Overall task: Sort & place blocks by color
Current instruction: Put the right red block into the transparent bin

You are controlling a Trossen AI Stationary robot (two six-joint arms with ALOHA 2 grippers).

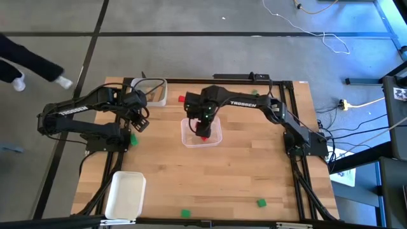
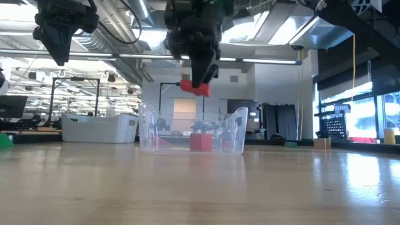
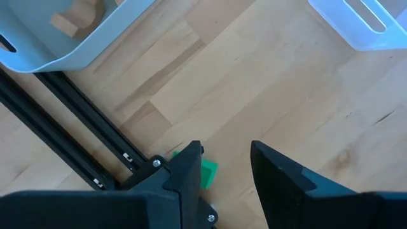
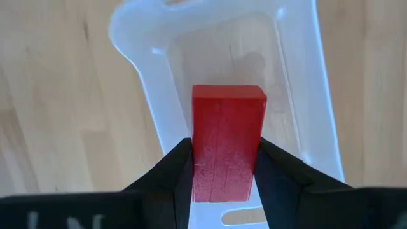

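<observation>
**Red block held above the clear tray**

The clear tray [image 1: 188, 140] at the table's middle is taken as the landmark. The right gripper [image 1: 203, 130] is seen directly over it in the high view, but what it carries is barely visible there. The right wrist view makes this plain: a red block [image 4: 227, 140] is clamped between the two dark fingers [image 4: 170, 166], with the tray's floor behind it. The low view adds height, which the overhead picture cannot give: the held block [image 2: 195, 87] hangs well above the tray's rim [image 2: 150, 119], touching nothing, and a second red block [image 2: 200, 141] is shown resting on the tray's floor.

A further red block [image 1: 182, 98] lies on the table beyond the tray, toward the far edge. Two green blocks [image 1: 185, 214] [image 1: 261, 203] lie well apart from the tray, near the table's front edge.

The left gripper [image 1: 136, 121] is raised to the tray's left. Its jaws are shown apart and empty in the left wrist view, with a green block [image 3: 208, 173] on the table beneath them, just beside one finger [image 3: 191, 166]. That view reveals tan blocks [image 3: 79, 16] inside the pale bin [image 3: 38, 60] at the table's far left, a detail that can also be made out from overhead. A white tray [image 1: 124, 194] sits at the front left, well apart from the clear tray.
</observation>
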